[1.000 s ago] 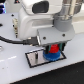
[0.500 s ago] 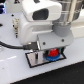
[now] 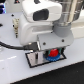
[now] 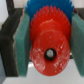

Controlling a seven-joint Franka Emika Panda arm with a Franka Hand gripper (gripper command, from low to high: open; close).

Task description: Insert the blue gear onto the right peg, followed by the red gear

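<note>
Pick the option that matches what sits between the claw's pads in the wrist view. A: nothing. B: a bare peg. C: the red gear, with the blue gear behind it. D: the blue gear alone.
C: the red gear fills the space between the claw pads, with the blue gear showing behind it.

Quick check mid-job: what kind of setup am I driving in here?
Probably a lab bench test rig: a plain white tabletop, a grey black-rimmed peg plate, toothed plastic red gear over blue gear, between the gripper pads.
</note>
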